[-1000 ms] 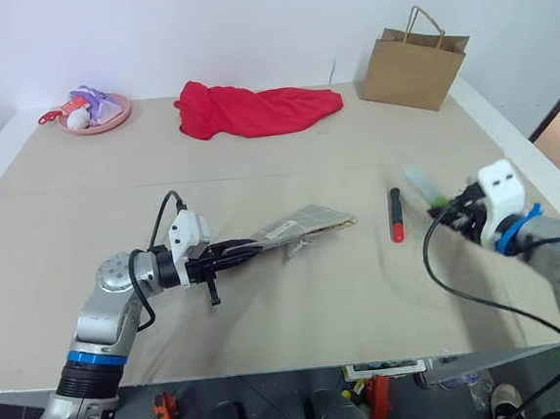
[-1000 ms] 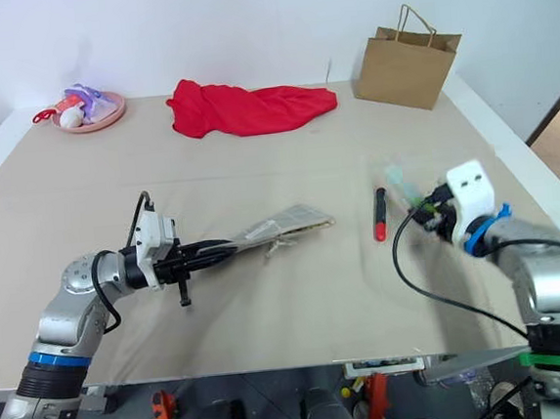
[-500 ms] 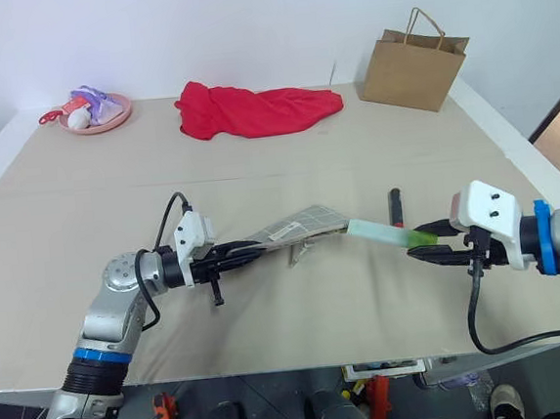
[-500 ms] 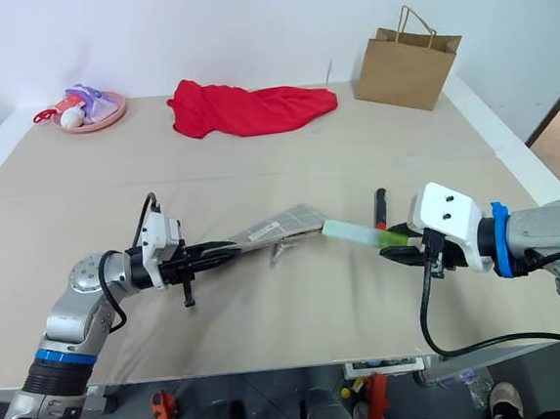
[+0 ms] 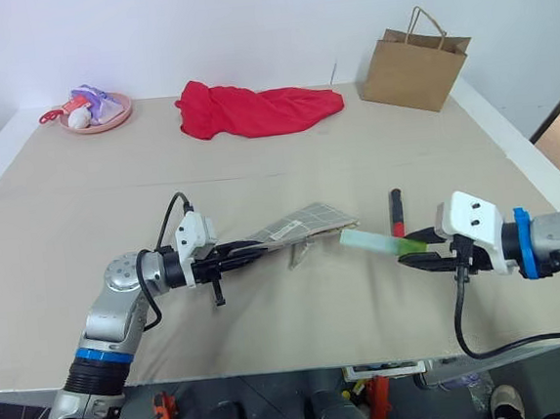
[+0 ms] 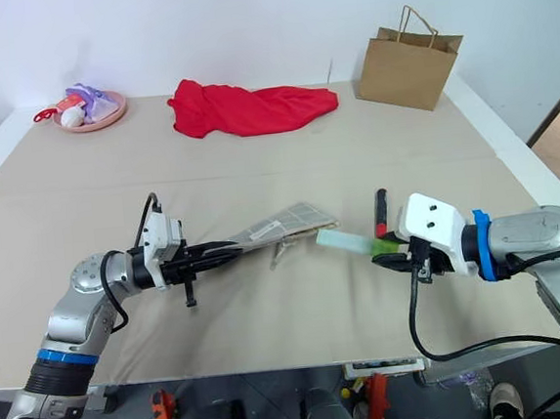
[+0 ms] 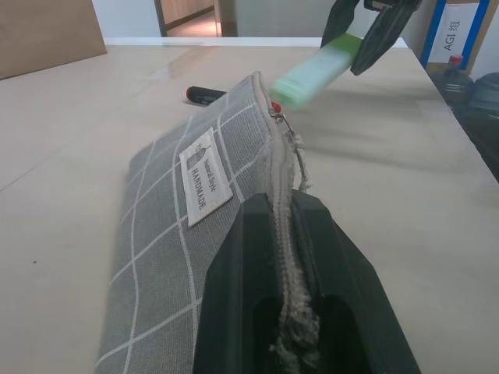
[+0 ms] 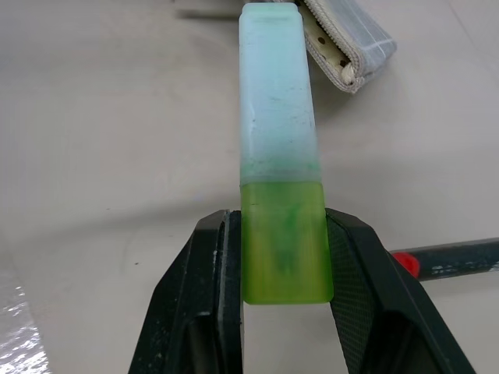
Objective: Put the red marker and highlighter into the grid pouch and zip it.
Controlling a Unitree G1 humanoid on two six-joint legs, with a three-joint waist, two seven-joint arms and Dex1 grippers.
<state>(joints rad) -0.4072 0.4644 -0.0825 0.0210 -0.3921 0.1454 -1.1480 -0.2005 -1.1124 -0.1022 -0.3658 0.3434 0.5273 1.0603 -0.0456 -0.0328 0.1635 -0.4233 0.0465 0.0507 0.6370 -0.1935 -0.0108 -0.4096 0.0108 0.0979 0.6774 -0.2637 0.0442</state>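
Step in hand: insertion of the highlighter (image 5: 385, 243) into the grid pouch (image 5: 301, 225); neither pen is inside yet, and the zipping is not yet done.

Left pincer (image 7: 284, 234): clamped tight on the zipper edge at the pouch's left end, holding the pouch raised and level above the tabletop (image 5: 255, 153), its far end pointing right.

Right pincer (image 8: 282, 269): closed on the green end of the highlighter, the pale end projecting leftward toward the pouch.

Highlighter relative to pouch: its pale tip lies just beside the pouch's right end, apart from it; whether the mouth is open enough there cannot be told.

Red marker (image 5: 395, 214): lies on the tabletop, just beyond the right pincer on the far side, right of the pouch, untouched.

Next move, as judged: the pale tip must be lined up with the zipper opening and slid leftward along the pouch while the left pincer holds steady; a slightly off line would likely push the pouch aside.

Other items: a red cloth (image 5: 252, 109), a paper bag (image 5: 414, 60) and a pink dish (image 5: 95, 113) sit along the far edge.
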